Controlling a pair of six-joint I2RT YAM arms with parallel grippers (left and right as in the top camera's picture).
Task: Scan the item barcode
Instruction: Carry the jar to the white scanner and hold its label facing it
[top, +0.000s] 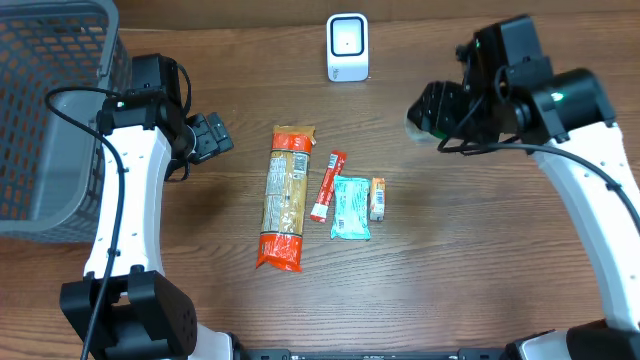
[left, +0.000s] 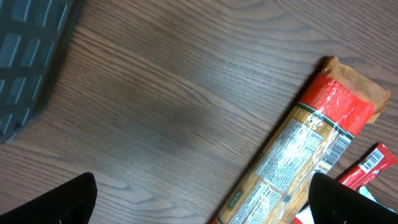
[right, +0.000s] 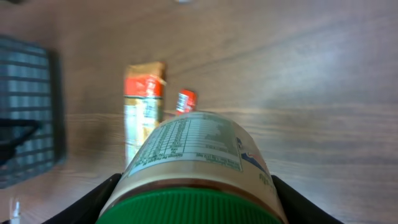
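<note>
Overhead shows the right jaws part-open, clamping a jar right of the scanner; left jaws wide, empty.

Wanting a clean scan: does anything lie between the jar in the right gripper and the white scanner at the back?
Nothing visible does. The right gripper holds the jar over bare table right of the scanner; the packets lie nearer the front, off that path.

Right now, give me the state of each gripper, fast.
Left gripper: open, holding nothing.
Right gripper: closed on a green-lidded jar.
</note>
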